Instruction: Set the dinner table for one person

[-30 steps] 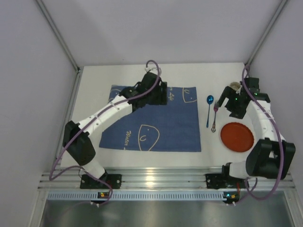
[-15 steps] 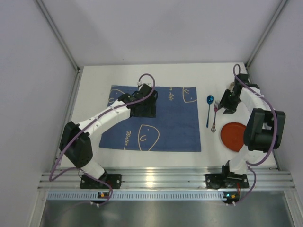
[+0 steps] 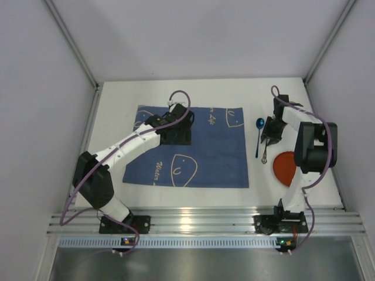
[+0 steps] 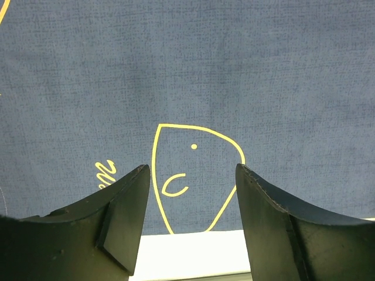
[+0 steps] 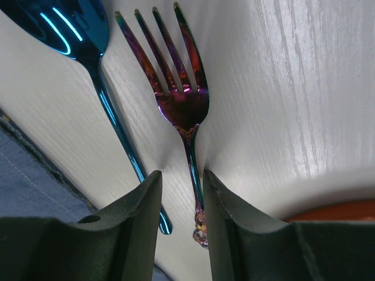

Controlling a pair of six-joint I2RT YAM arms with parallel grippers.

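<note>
White table (image 3: 117,99): under the blue placemat (image 3: 205,158) and reaching past it on every side. Just right of the placemat, a blue spoon (image 3: 258,136) and a fork (image 5: 183,105) side by side; further right, an orange plate (image 3: 284,170).

Over the fork's handle, the right gripper (image 5: 181,175): narrowly spread, straddling without pinching, a sliver of gap on one side. Above the placemat's far part, the left gripper (image 4: 192,175): spread wide, holding nothing.

Likely risks: closing off-centre and skating the thin handle sideways into the spoon; pinching so near the tail as to let the tines droop on lifting.

From above, no telling the jaw gap. From the right wrist, tines, handle and gap plainly.
</note>
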